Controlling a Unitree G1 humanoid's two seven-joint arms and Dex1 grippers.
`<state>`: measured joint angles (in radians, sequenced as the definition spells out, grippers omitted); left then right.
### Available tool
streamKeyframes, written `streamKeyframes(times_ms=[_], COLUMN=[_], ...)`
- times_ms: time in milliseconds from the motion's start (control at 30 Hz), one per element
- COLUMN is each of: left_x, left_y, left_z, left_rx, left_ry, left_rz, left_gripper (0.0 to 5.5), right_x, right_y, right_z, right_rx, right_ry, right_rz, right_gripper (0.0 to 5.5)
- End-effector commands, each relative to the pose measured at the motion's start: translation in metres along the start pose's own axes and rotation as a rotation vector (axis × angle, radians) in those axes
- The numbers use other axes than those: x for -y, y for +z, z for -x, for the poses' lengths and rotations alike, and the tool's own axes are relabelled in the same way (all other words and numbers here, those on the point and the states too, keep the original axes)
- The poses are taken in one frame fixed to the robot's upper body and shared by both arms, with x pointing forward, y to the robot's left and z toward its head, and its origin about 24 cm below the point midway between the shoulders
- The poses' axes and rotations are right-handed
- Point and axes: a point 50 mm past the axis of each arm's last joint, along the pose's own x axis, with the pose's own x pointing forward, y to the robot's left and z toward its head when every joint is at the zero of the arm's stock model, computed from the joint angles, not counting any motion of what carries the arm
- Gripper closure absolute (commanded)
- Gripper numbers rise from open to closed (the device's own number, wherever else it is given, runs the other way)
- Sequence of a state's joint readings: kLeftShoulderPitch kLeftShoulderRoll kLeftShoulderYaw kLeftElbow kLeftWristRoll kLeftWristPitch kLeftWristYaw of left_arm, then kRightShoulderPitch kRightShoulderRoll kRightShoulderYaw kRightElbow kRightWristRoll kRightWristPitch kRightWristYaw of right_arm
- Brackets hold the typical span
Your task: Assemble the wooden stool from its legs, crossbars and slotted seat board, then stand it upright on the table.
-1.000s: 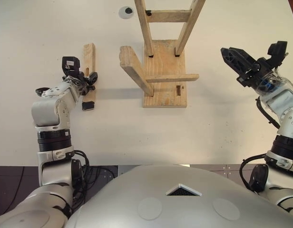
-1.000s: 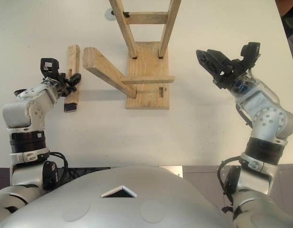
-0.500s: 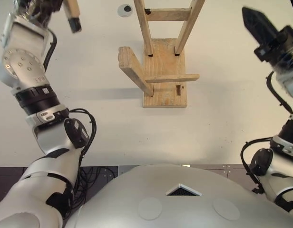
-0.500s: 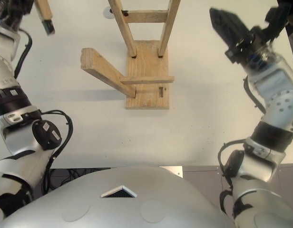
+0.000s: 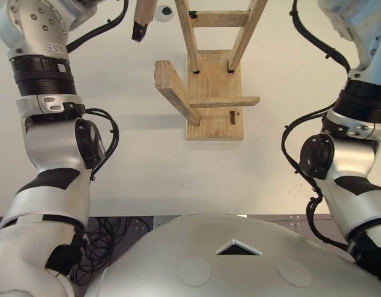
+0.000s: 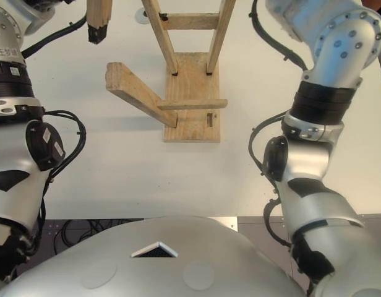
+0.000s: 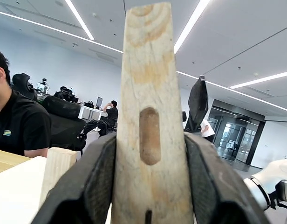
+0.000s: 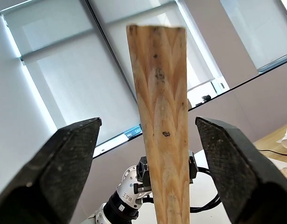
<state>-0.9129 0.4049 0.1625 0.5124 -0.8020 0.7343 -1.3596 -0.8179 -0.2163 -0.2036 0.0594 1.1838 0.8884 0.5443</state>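
The slotted seat board [image 5: 214, 120] lies flat on the white table. Two legs joined by a crossbar [image 5: 219, 20] stand upright in its far slots. A third leg [image 5: 173, 88] with a crossbar [image 5: 224, 102] leans out to the left from the board. My left gripper [image 7: 153, 186] is shut on a loose slotted leg [image 7: 150, 116], held in the air; its dark lower end [image 5: 140, 29] hangs just left of the upright legs. My right gripper [image 8: 153, 172] is raised and open, its fingers [image 8: 55, 172] on either side of the loose leg with gaps between.
A small white disc [image 5: 164, 11] with a dark centre lies on the table behind the stool. Bare table [image 5: 302, 93] spreads to the left, right and front of the seat board. Both raised arms flank the stool.
My left arm has lifted the loose leg off the table and carried it up beside the upright legs. My right arm has risen above the head views' top edge.
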Motion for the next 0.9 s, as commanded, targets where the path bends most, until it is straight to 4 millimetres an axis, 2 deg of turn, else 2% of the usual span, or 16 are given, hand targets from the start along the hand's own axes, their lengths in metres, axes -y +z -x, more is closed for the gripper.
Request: streamKeyframes(times_ms=[33, 167, 400, 667, 700, 833, 900], left_x=[0.002, 0.001, 0.001, -0.002, -0.003, -0.01, -0.013], left_y=[0.007, 0.004, 0.001, -0.002, -0.002, -0.008, -0.012], left_z=[-0.01, -0.012, -0.014, -0.013, -0.011, -0.001, 0.006], left_rx=[-0.026, -0.038, -0.054, -0.068, -0.073, -0.087, -0.092], left_ry=[-0.04, -0.05, -0.06, -0.028, -0.01, 0.055, 0.082], left_rz=[-0.035, -0.028, -0.027, -0.021, -0.02, 0.006, 0.018], left_gripper=[3.49, 3.49, 3.49, 3.49, 3.13, 2.54, 2.29], right_x=[0.003, 0.005, 0.006, 0.007, 0.007, 0.017, 0.021], right_y=[-0.008, -0.014, -0.018, -0.02, -0.02, -0.017, -0.017], right_z=[-0.012, -0.017, -0.019, -0.018, -0.018, -0.012, -0.009], right_rx=[-0.04, -0.058, -0.07, -0.066, -0.059, -0.021, -0.018], right_ry=[0.011, 0.021, 0.034, 0.033, 0.032, -0.015, -0.036], right_rz=[-0.017, -0.03, -0.049, -0.048, -0.045, -0.038, -0.035], right_gripper=[1.79, 1.79, 2.97, 3.04, 3.06, 3.44, 3.45])
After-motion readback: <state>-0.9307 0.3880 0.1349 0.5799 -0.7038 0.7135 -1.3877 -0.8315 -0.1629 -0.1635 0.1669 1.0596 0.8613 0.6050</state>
